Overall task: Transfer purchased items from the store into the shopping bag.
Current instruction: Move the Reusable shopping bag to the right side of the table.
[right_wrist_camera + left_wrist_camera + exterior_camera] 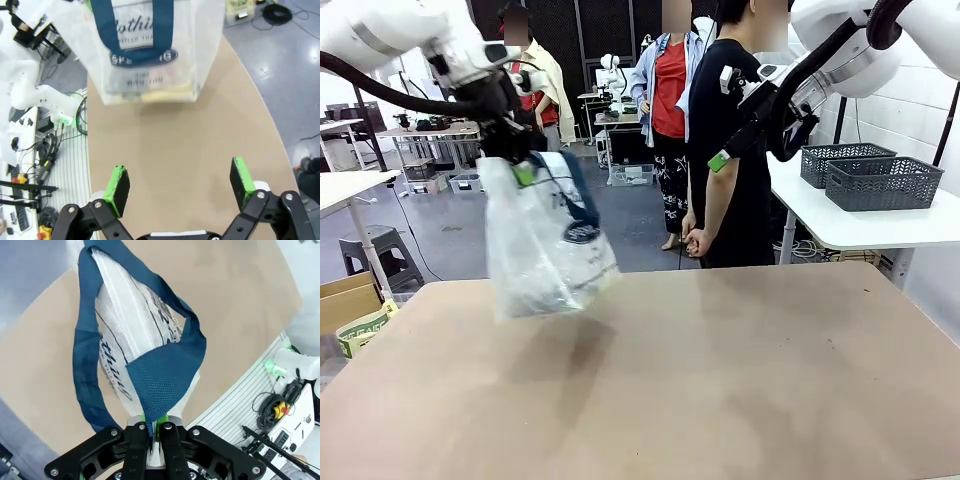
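Note:
The shopping bag, whitish translucent plastic with navy straps and a dark oval logo, hangs in the air above the table's left half. My left gripper is shut on one navy strap. In the left wrist view the fingers pinch the strap, and the bag dangles below. Through the bag's wall a flat tan purchased item shows at the bottom. My right gripper is raised at the upper right, and its jaws stand open and empty. The store may be one of two grey baskets; which one I cannot tell.
The brown table is bare under the bag. A person in a black shirt stands at its far edge. Two dark grey openwork baskets sit on a white side table at the right. Cardboard boxes stand at the left.

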`<act>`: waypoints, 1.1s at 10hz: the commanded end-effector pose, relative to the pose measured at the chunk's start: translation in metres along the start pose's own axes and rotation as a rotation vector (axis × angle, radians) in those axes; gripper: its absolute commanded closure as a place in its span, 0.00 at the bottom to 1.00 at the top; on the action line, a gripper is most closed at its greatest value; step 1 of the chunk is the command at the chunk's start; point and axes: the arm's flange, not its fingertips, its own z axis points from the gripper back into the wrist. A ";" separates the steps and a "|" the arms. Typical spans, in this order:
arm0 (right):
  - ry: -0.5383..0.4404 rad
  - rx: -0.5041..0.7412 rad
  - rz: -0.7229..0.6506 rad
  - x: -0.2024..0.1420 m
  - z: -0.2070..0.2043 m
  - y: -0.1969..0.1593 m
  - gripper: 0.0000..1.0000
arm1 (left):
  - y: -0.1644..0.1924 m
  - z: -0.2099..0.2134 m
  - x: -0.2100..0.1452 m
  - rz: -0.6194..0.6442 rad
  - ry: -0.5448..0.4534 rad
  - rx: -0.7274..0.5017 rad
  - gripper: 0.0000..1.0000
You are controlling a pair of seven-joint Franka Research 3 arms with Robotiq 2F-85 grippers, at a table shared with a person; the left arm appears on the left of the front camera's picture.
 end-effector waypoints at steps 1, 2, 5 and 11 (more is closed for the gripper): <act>-0.011 0.009 -0.013 0.001 -0.001 0.001 0.00 | 0.032 0.029 -0.028 -0.022 -0.052 0.080 1.00; -0.011 0.009 -0.013 0.001 -0.001 0.001 0.00 | 0.047 0.037 -0.049 -0.029 -0.074 0.143 1.00; -0.011 0.009 -0.013 0.001 -0.001 0.001 0.00 | 0.082 0.057 -0.111 -0.044 -0.109 0.293 1.00; -0.011 0.009 -0.013 0.001 -0.001 0.001 0.00 | 0.114 0.038 -0.227 0.113 -0.184 0.358 1.00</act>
